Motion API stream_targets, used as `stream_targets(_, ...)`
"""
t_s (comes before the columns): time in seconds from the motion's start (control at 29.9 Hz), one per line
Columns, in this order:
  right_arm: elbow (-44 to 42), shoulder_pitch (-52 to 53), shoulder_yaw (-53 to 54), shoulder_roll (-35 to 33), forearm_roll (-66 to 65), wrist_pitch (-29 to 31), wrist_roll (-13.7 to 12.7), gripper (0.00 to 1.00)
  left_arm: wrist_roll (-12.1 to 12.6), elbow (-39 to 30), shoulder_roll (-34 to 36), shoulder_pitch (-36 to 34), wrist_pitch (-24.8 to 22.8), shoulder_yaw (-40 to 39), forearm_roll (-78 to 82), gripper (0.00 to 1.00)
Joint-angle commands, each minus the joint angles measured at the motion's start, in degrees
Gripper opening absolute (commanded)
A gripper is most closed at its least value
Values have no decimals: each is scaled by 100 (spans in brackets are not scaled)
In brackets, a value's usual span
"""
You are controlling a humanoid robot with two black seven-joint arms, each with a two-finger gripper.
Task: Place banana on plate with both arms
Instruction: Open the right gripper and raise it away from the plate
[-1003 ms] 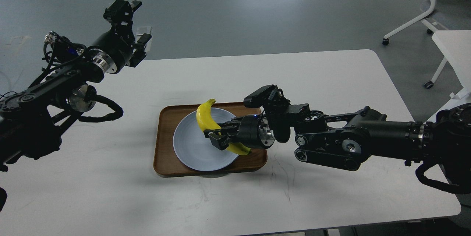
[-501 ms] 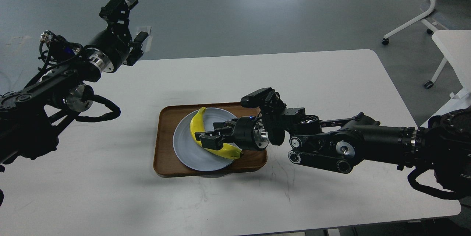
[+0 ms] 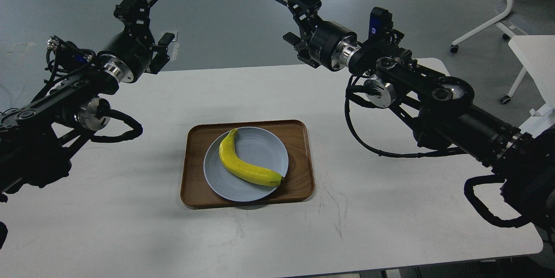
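Observation:
The yellow banana (image 3: pixel 245 166) lies flat on the pale blue-grey plate (image 3: pixel 265 145), which sits on a brown wooden tray (image 3: pixel 299 169) in the middle of the white table. My left gripper (image 3: pixel 145 22) is raised over the table's far left edge, open and empty, well away from the plate. My right gripper (image 3: pixel 295 17) is raised high beyond the table's far edge, above and behind the tray, open and empty.
The white table (image 3: pixel 390 200) carries only the tray. A white chair (image 3: pixel 507 4) and a second white table (image 3: pixel 533 57) stand at the far right on the grey floor.
My right gripper let go of the banana, which now lies flat on the plate, and rose up and back beyond the far edge. The left arm barely moved.

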Motion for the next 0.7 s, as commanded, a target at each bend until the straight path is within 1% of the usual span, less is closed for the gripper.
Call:
stream_targets(0.0, -34, -252, 93, -449, 1399, 894, -175, 100, 296, -252, 41, 341, -407, -472, -436, 98)
stream_targets(0.07, -34, -305, 93, -511, 1498, 1203, -263, 100, 446, -332, 58, 448, -540, -509, -499, 98)
stream_targets(0.1, -43, -314, 110, -607, 1507, 1370, -290, 100, 560, -367, 76, 535, -636, -517, -551, 98)
stream_targets(0.17, -69, -323, 171, -625, 1499, 1407, -316, 100, 657, -376, 120, 632, -725, -526, -613, 98)
stream_targets(0.23, -166, -288, 189, -608, 1499, 1425, -342, 100, 702, -394, 155, 738, -795, -526, -745, 98)
stream_targets(0.27, -244, -253, 189, -590, 1499, 1372, -403, 100, 745, -429, 164, 799, -830, -544, -850, 98)
stream_targets(0.37, -394, -244, 233, -468, 1499, 1232, -501, 100, 816, -525, 181, 931, -892, -701, -982, 98)
stream_targets(0.43, -430, -244, 251, -319, 1499, 1083, -509, 100, 842, -526, 181, 1002, -953, -824, -982, 98)
stream_targets(0.67, -360, -340, 189, -282, 1490, 1055, -439, 100, 842, -517, 471, 1011, -1085, -852, -982, 98)
